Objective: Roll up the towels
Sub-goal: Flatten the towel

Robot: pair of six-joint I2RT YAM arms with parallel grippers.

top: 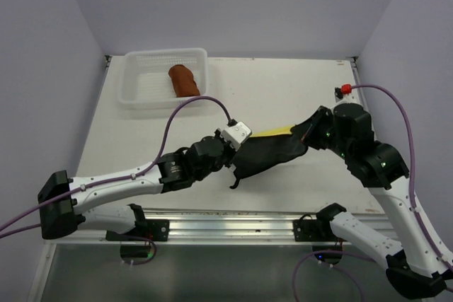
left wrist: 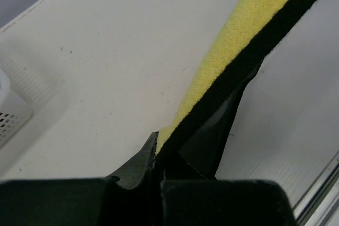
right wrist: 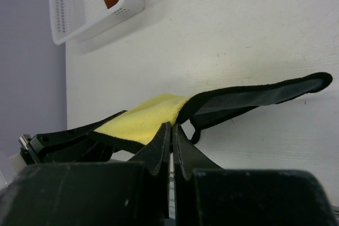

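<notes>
Yellow soft cloth with black hem [top: 272, 148] hung stretched between left gripper [top: 236, 155] and right gripper [top: 304, 132] in the top view, on the near side of the white plastic mesh basket [top: 166, 54] and off to its right. Rust-brown rolled-up cloth [top: 184, 80] lay inside that basket.

Left wrist view: left gripper pinched tight on the hemmed edge, and the cloth ran up and away over the white table [left wrist: 106, 51].

Right wrist view: right gripper clamped on the yellow cloth. The basket lay beyond, upper left.
</notes>
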